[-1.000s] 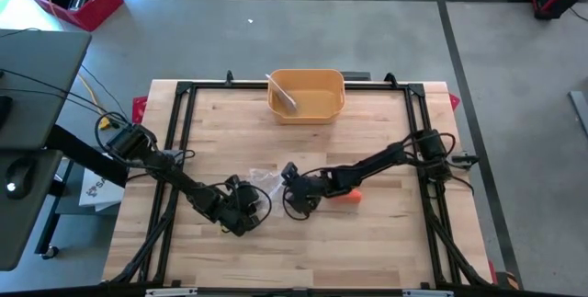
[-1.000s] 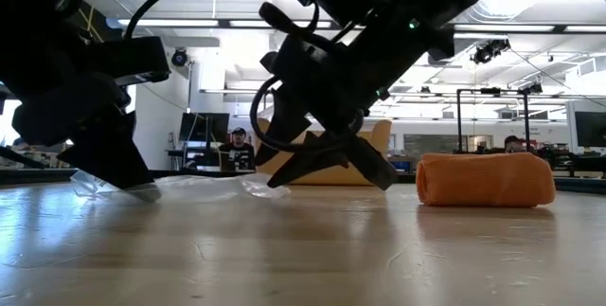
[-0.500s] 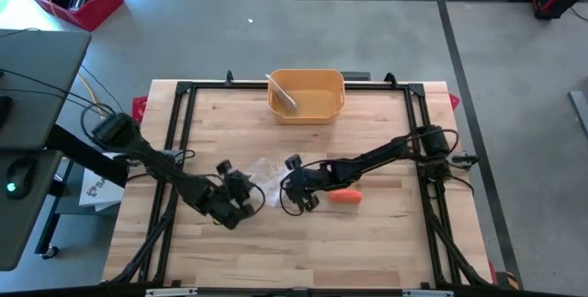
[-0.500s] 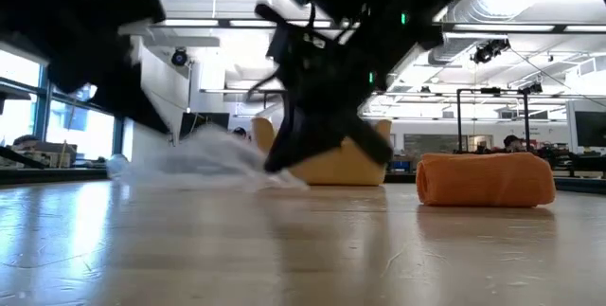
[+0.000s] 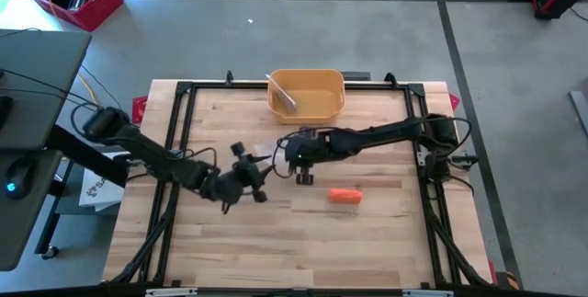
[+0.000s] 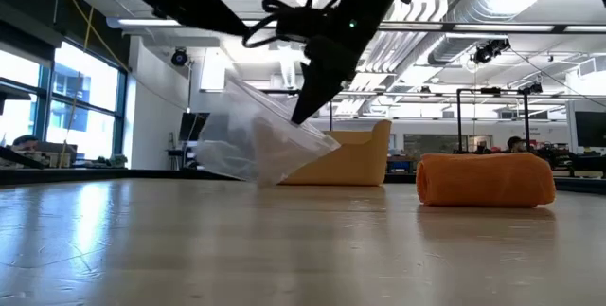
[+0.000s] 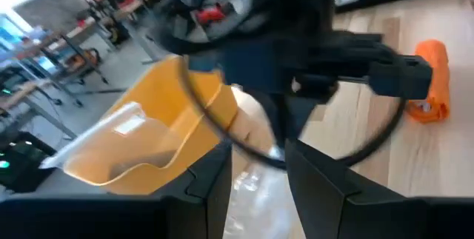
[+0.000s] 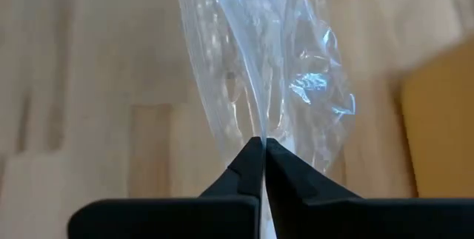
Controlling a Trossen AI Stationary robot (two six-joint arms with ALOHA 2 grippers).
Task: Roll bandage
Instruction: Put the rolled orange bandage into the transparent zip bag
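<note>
Near the middle of the wooden table (image 5: 386,233) I have both arms up off the surface around a clear plastic bag (image 6: 256,145); the right gripper (image 8: 263,150) is pinched tight on a fold of that film, its fingers meeting with the plastic between them in the right wrist view; in the high view that gripper (image 5: 300,147) sits just short of the yellow bin (image 5: 307,95). My left gripper (image 5: 246,174) is close beside it, toward the table's front; its fingers (image 7: 215,180) stand a little apart in the left wrist view, with plastic showing in the gap between them, but I cannot tell whether they actually hold any of it.

The orange bandage (image 5: 344,196) lies on the wood by itself, well clear of both grippers; from the low view it (image 6: 486,179) already reads as a tight, even cylinder resting on its side; I see no loose tail trailing from it.

My judgement is that the rolling proper looks finished, and what I am handling now is packaging: the bag hangs lifted at the low view's centre, tilted, with its bottom corner just above the table. What seems left is to open the bag and get the roll inside, or to clear the bag into the bin, where a pale item (image 5: 283,95) already lies; I cannot say which from here.
</note>
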